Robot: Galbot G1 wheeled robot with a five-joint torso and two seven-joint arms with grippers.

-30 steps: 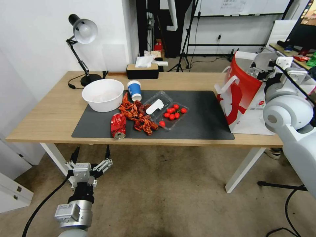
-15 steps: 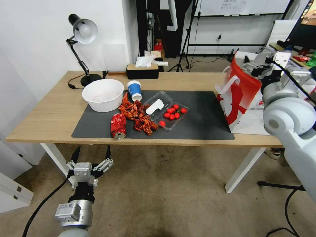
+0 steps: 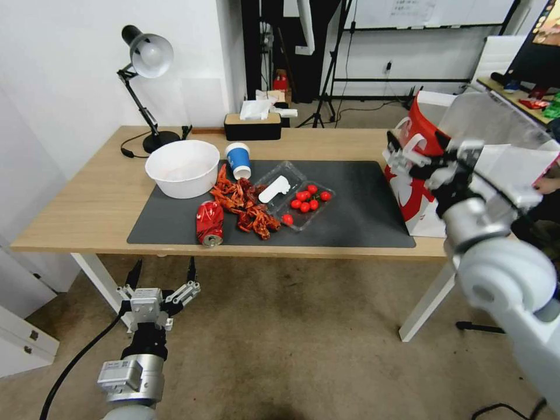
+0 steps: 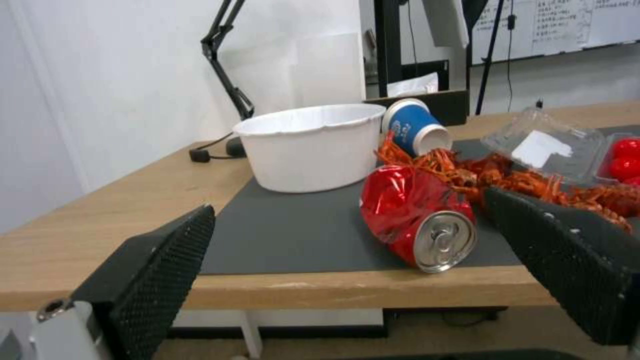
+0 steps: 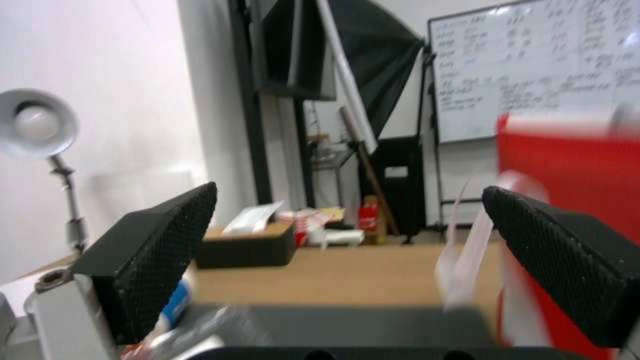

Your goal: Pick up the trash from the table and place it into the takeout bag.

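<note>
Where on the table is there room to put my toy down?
Bare mat lies between the tomato tray and the takeout bag. Bare wood lies beside the white bowl. It is crowded around the crushed can, shells and blue cup.

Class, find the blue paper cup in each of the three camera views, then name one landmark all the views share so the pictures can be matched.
Head view: the blue cup lies tipped at the mat's back edge, right of the white bowl.
Left wrist view: the cup is behind the crushed can, beside the bowl.
Right wrist view: a blurred blue sliver by one end effector finger may be the cup.
Shared landmark: the desk lamp.
</note>
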